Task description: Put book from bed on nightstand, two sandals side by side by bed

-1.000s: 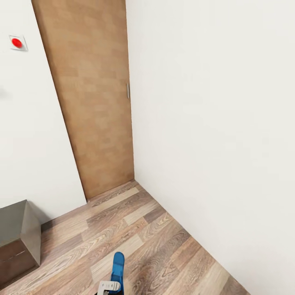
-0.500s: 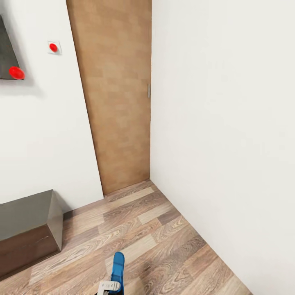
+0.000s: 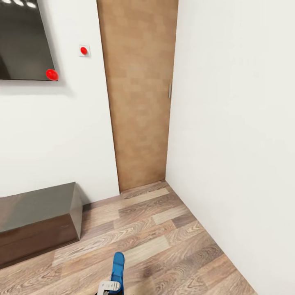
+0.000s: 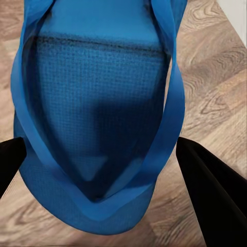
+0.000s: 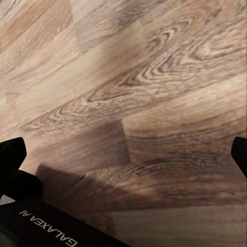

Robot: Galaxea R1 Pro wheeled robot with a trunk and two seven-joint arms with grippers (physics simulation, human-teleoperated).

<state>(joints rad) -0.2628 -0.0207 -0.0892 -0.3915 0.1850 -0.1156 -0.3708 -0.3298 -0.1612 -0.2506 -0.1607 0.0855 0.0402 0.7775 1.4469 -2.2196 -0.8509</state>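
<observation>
One bright blue sandal (image 3: 117,266) sticks out forward over the wood floor at the bottom of the head view, with my left gripper (image 3: 110,287) shut on its near end. In the left wrist view the sandal (image 4: 98,103) spans the whole gap between the two black fingers (image 4: 208,190), its strap and textured sole facing the camera. My right gripper (image 5: 126,154) hangs open over bare floorboards, nothing between its fingers.
A brown wooden door (image 3: 139,94) stands shut ahead in the room's corner, with a white wall (image 3: 237,135) close on the right. A long low dark cabinet (image 3: 37,221) sits against the left wall under a dark screen (image 3: 22,41). Wood floor (image 3: 164,250) lies between them.
The head view has swung left, so the door and corner slid right in the picture and the screen and more of the cabinet came into view. The sandal stays in my left gripper.
</observation>
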